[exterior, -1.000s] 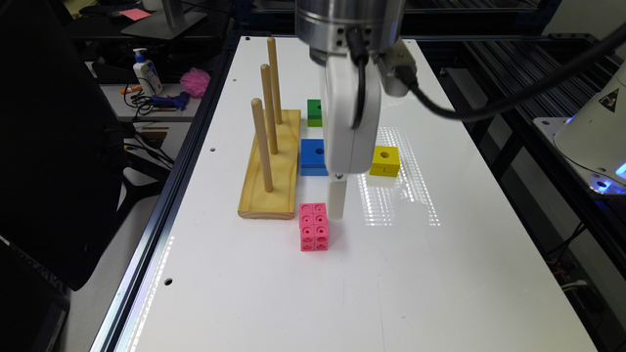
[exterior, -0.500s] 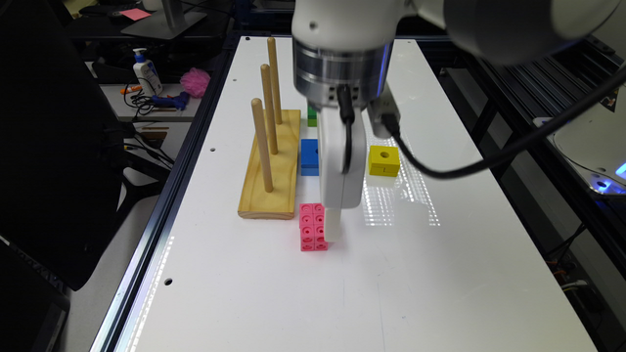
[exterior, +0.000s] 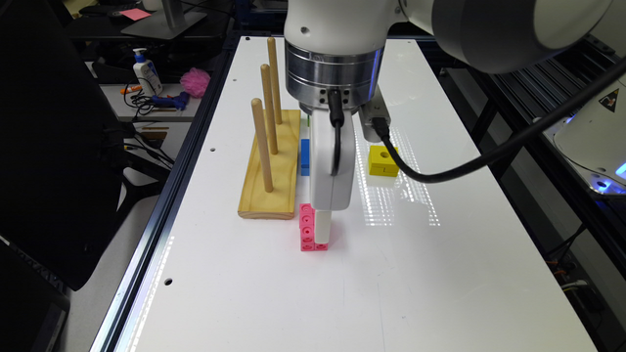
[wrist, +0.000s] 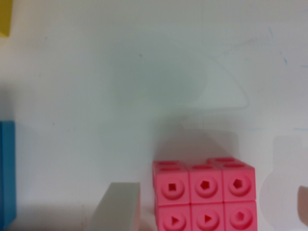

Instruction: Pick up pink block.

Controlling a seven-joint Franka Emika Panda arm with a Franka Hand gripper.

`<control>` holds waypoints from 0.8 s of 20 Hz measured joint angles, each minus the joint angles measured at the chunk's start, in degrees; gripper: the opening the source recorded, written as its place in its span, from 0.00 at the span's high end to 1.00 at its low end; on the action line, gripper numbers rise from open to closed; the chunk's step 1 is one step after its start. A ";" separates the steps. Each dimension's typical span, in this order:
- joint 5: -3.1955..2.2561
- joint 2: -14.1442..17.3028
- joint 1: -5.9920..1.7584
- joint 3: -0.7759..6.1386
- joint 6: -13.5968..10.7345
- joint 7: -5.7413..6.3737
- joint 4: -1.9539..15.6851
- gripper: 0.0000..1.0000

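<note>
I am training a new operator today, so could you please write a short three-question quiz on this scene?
1. True or false: the pink block is lifted clear of the white table.
2. How many dowels stand upright on the wooden peg board?
3. Which block lies on the exterior view's right of the gripper? A) the yellow block B) the blue block

Key
1. False: it rests on the table, with a gripper finger on either side of it and a gap showing.
2. Three.
3. A.
</note>
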 joint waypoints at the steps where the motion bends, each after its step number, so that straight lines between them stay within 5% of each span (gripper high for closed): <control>1: 0.00 0.00 0.00 0.00 0.00 0.00 0.02 0.00; 6: 0.00 0.42 0.00 -0.02 0.11 0.00 0.05 0.00; 11: -0.19 4.67 0.00 -0.14 4.26 0.00 0.22 0.00; 16: -0.21 5.65 0.01 -0.18 4.86 0.00 0.99 0.00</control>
